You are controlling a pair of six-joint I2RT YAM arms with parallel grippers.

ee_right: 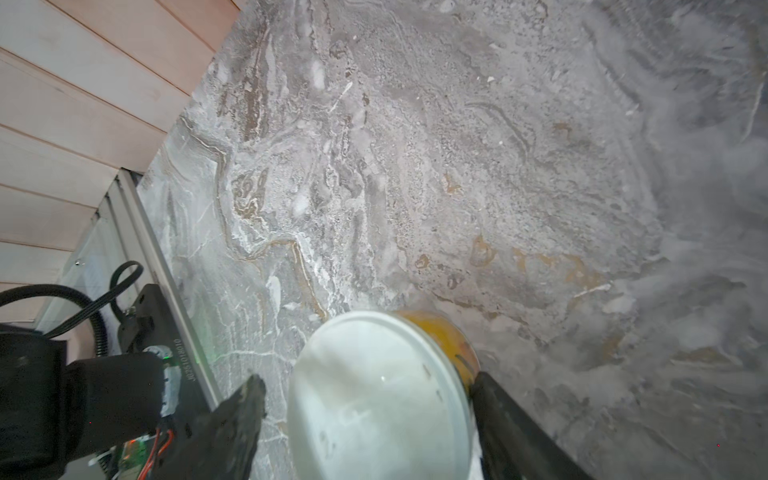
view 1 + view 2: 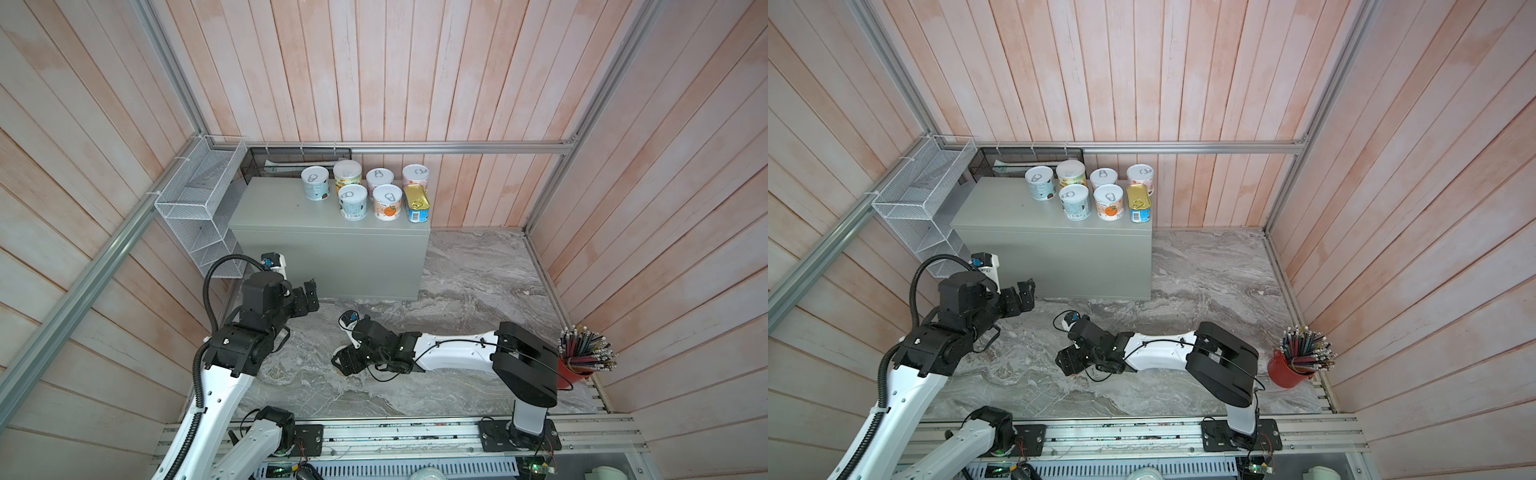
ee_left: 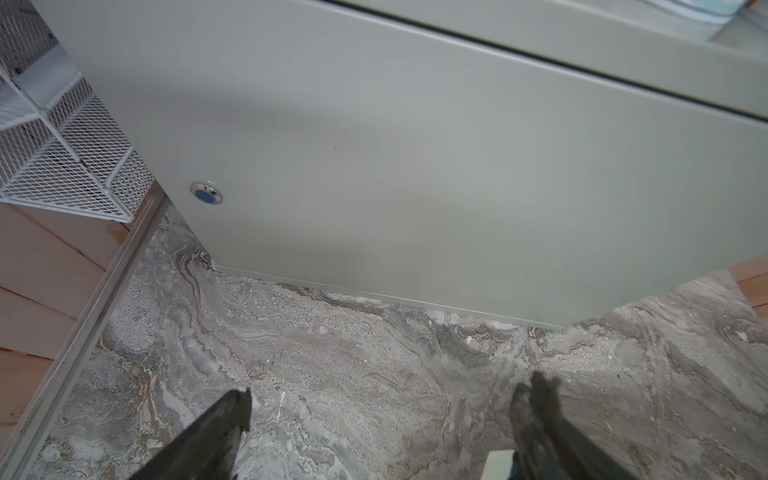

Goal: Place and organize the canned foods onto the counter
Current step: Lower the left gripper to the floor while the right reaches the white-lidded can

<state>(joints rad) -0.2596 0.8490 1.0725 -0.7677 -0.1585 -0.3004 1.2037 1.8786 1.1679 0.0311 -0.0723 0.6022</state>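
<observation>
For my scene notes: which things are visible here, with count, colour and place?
round cans: six, pale lids, on counter, right half
tin: one, blue with gold top, counter's right edge
orange can: one, white lid, on marble
counter: one, grey, at back
basket: one, white wire, left wall
tray: one, black mesh, behind counter
cup: one, red, with pencils, right side
left gripper: open, empty, near counter
right gripper: open, astride orange can

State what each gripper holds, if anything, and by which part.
Nothing yet. The right gripper straddles the orange can at its sides, one jaw not touching; the left gripper is open, empty.
</observation>
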